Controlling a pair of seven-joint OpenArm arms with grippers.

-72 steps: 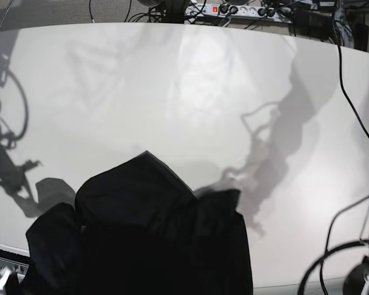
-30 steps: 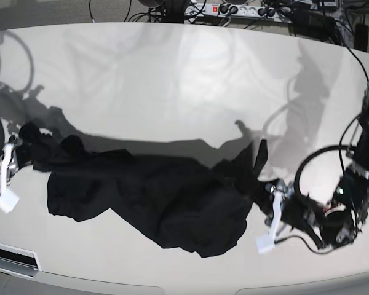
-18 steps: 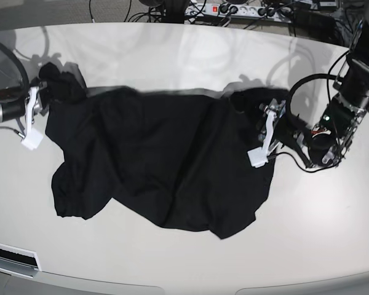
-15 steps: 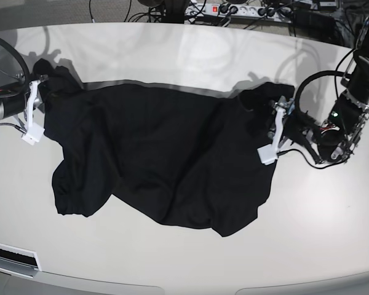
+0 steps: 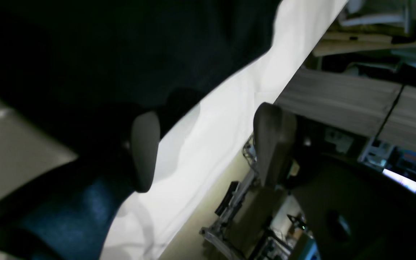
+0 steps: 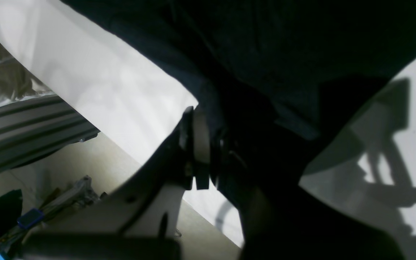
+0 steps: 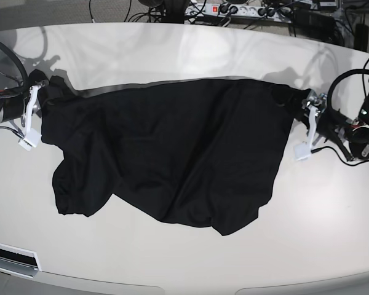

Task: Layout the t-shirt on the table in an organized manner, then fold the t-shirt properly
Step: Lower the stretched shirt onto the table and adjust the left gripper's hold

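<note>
so the soft, floppy black t-shirt (image 7: 166, 153) should sag unless held by its edges. right gripper (image 6: 208, 151) pinches cloth between its jaws; left gripper (image 5: 208, 144) gapes wide with nothing between them, cloth just beside.

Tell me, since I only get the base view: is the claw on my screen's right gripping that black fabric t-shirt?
Observer: No. The left wrist view shows the left claw open. The plain black short-sleeved fabric t-shirt lies against one finger, and bare glossy off-white table shows across the gap to the other.
Operator: And the claw on the opposite side?
Observer: The right wrist view shows the right claw shut on bunched fabric at the shirt's edge.
</note>
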